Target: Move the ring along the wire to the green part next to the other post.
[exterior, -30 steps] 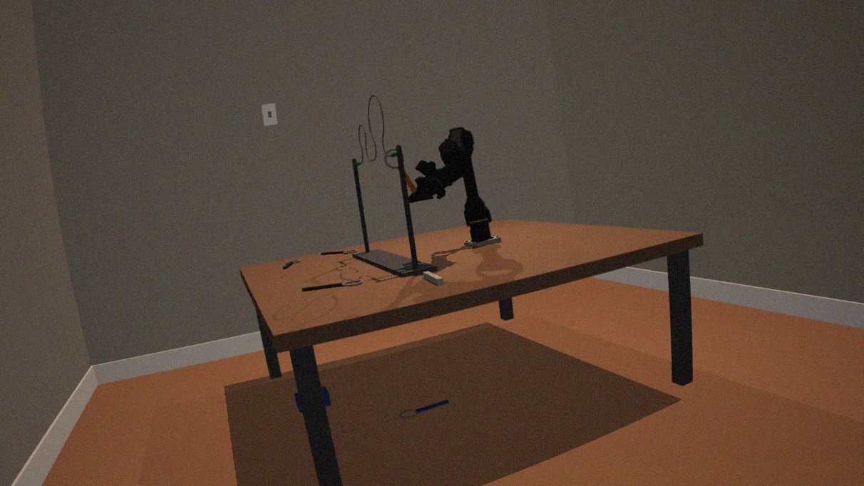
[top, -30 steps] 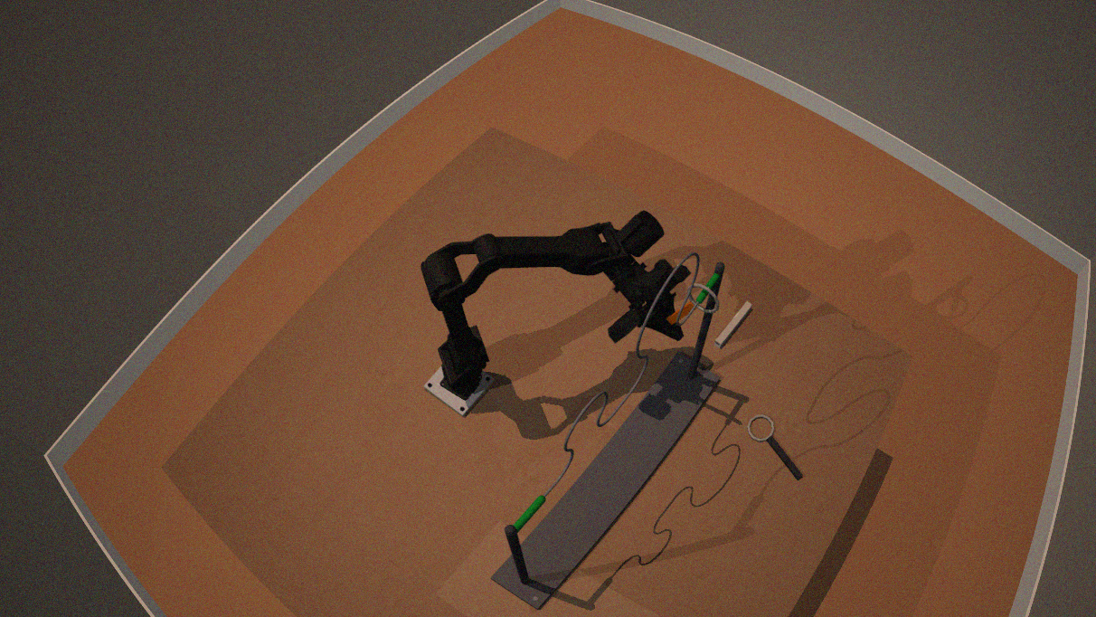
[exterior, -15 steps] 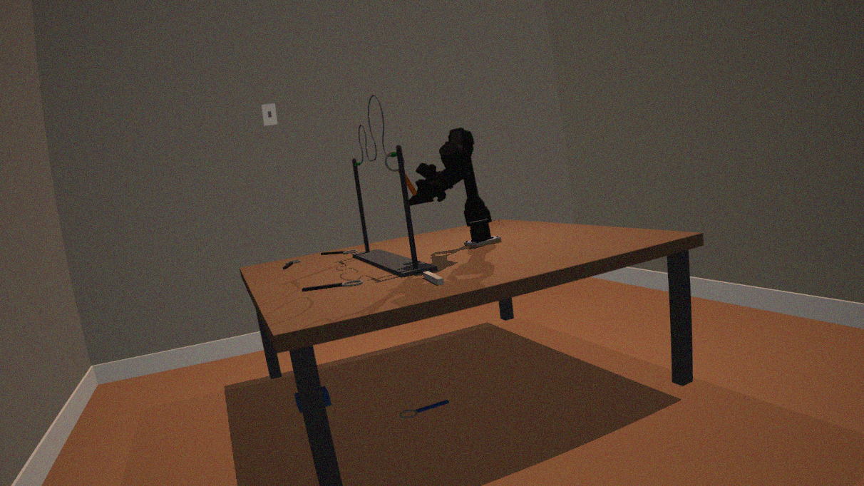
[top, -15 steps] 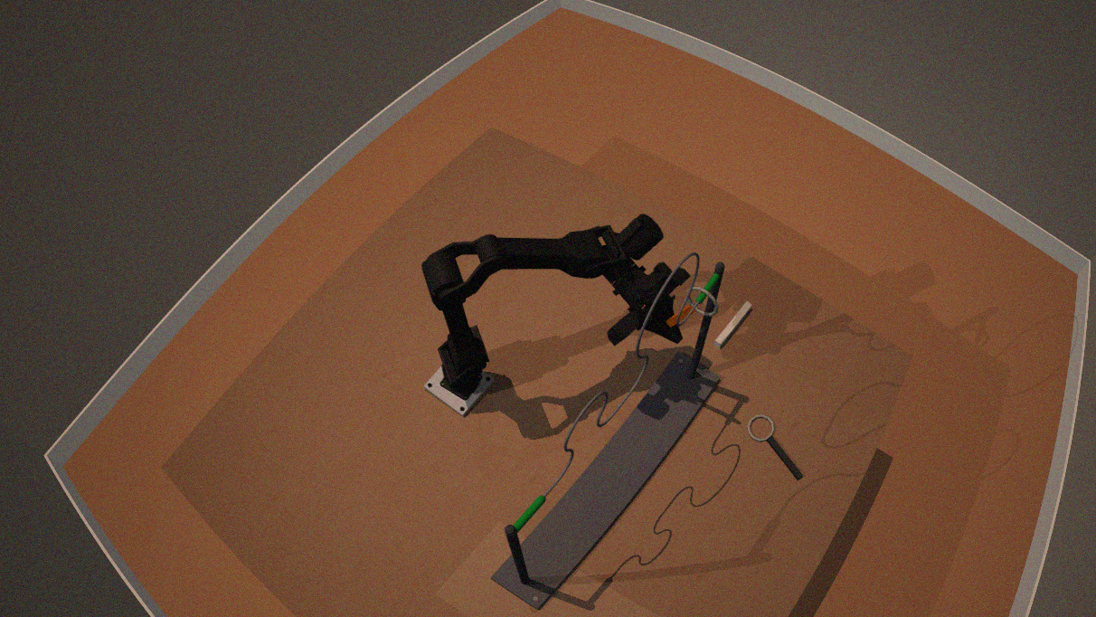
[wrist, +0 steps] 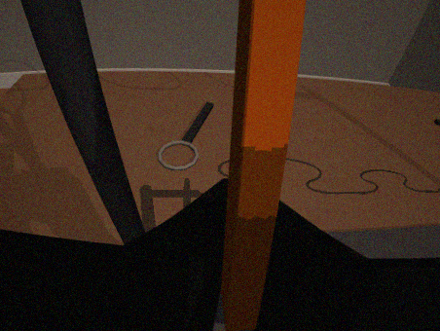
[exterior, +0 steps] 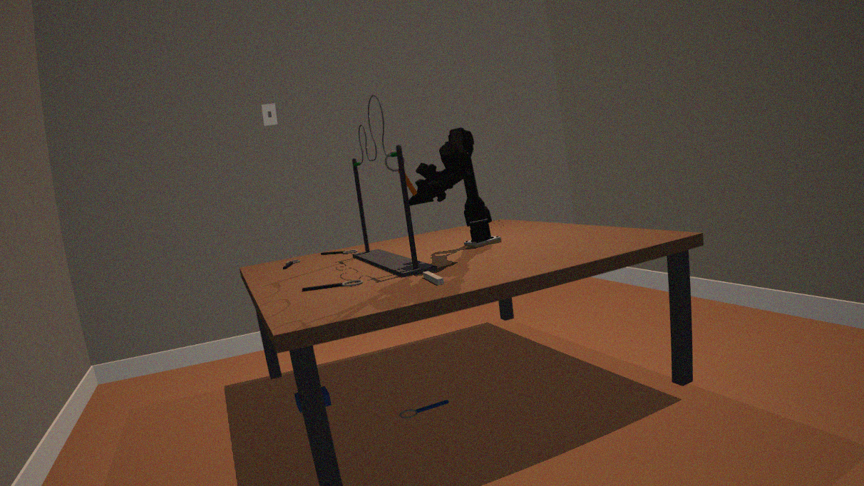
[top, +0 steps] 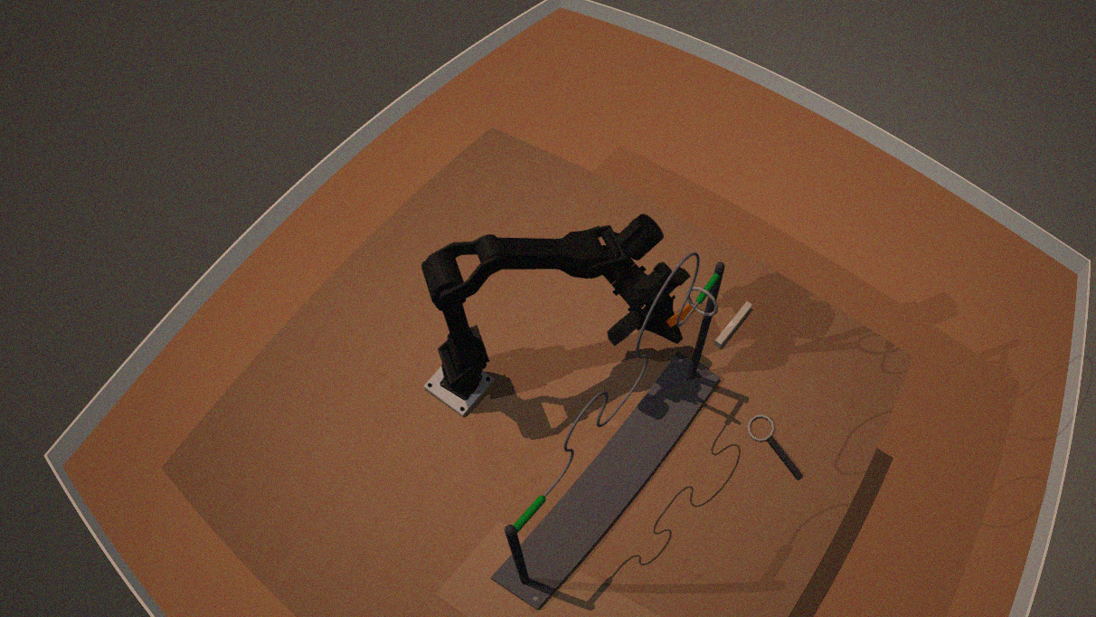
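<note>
My gripper (top: 674, 328) (exterior: 414, 197) (wrist: 237, 190) is shut on the orange handle (top: 680, 315) (exterior: 410, 184) (wrist: 268, 97). The handle slants up to the grey ring (top: 715, 308) (exterior: 386, 162). The ring appears to encircle the green part (top: 713, 284) (exterior: 392, 154) beside the nearer post (top: 700, 337) (exterior: 407, 217) in the exterior view; contact cannot be told. The thin grey wire (top: 571, 459) (exterior: 373, 95) loops high beside my wrist, then runs in bends to the other green part (top: 528, 513) (exterior: 357, 163) by the other post (top: 517, 555) (exterior: 360, 205). The ring is outside the wrist view.
A dark base plate (top: 613, 475) (exterior: 386, 261) joins the posts. A post (wrist: 88, 112) crosses the wrist view's left. A white block (top: 733, 325) (exterior: 432, 278) and a dark-handled ring tool (top: 785, 459) (exterior: 323, 286) (wrist: 197, 122) lie nearby. Another tool (exterior: 332, 252) lies farther back.
</note>
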Robot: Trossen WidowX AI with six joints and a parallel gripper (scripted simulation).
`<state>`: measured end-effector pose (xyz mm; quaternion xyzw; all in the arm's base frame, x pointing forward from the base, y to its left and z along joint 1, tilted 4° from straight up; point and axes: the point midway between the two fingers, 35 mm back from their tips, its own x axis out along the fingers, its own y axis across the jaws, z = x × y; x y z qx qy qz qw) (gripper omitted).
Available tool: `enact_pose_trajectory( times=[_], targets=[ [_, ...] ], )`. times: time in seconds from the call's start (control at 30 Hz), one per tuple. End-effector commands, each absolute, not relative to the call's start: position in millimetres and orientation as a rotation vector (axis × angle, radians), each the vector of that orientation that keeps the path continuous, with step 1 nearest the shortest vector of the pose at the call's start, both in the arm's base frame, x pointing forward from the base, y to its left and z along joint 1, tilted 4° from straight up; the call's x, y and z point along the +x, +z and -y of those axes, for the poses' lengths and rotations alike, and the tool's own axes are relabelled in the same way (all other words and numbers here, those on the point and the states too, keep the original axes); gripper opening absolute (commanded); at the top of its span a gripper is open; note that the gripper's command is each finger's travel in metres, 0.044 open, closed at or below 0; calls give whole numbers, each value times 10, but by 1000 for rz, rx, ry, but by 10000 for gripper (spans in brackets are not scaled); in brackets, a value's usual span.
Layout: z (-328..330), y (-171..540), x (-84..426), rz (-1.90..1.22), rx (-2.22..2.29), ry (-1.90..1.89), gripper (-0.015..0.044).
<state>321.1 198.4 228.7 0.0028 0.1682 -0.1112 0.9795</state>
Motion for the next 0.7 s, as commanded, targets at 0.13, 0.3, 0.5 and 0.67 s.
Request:
enact_pose_trajectory(
  times=[0.13, 0.3, 0.5, 0.67],
  targets=[
    [-1984, 2288, 3211, -339, 6, -224, 113],
    [-2015, 2312, 3115, -343, 7, -226, 160],
    [-2068, 2387, 2887, -345, 7, -229, 160],
    [-2087, 2442, 2754, -340, 6, -229, 160]
  ],
)
